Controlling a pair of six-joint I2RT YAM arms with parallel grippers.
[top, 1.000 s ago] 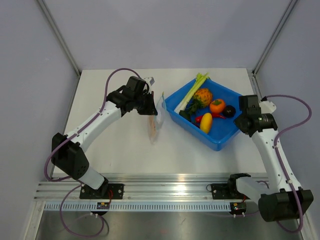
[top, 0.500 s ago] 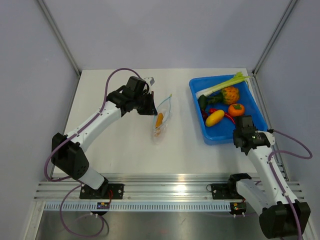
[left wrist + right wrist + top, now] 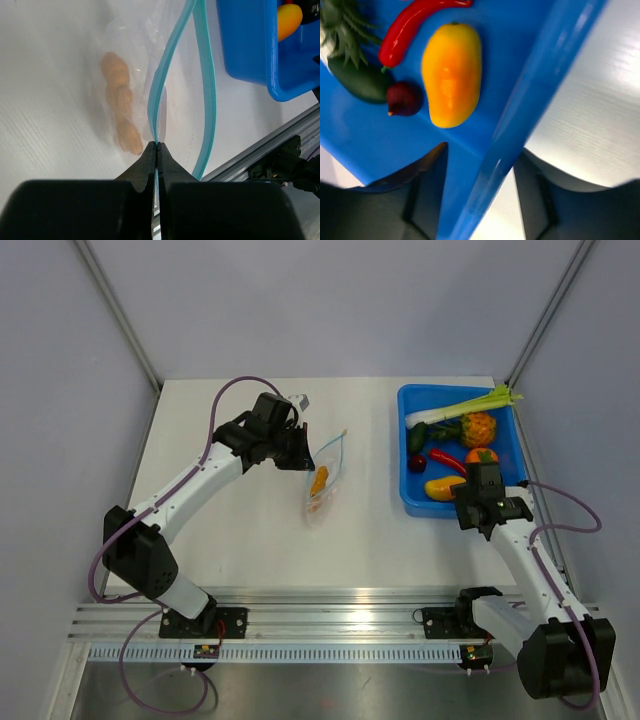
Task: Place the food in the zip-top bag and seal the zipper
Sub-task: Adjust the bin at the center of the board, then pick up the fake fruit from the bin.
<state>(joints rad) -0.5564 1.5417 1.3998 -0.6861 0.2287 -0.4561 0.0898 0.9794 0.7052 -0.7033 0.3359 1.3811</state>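
Note:
The clear zip-top bag [image 3: 328,478] hangs over mid-table with a lumpy orange food cluster [image 3: 318,481] inside. My left gripper [image 3: 303,458] is shut on one side of the blue-green zipper [image 3: 159,100], and the other strip [image 3: 210,100] bows away, so the mouth gapes. The orange cluster [image 3: 120,107] shows through the plastic. My right gripper [image 3: 475,498] straddles the near wall of the blue tray [image 3: 404,465]. Its jaws are open, one finger [image 3: 427,190] inside the tray and the other [image 3: 535,185] outside. A yellow oblong piece [image 3: 452,72] and a red chili [image 3: 415,25] lie just beyond it.
The tray stands at the table's right edge holding a leek stalk [image 3: 465,407], a pineapple-like piece [image 3: 478,428], a round orange fruit [image 3: 482,455], a dark green piece [image 3: 357,82] and a small dark red piece [image 3: 404,98]. The rail runs along the near edge.
The tray has slid and turned toward the right edge along with my right gripper, whose jaws have widened. The bag has swung from edge-on to hanging with its mouth open. The left arm stayed put.

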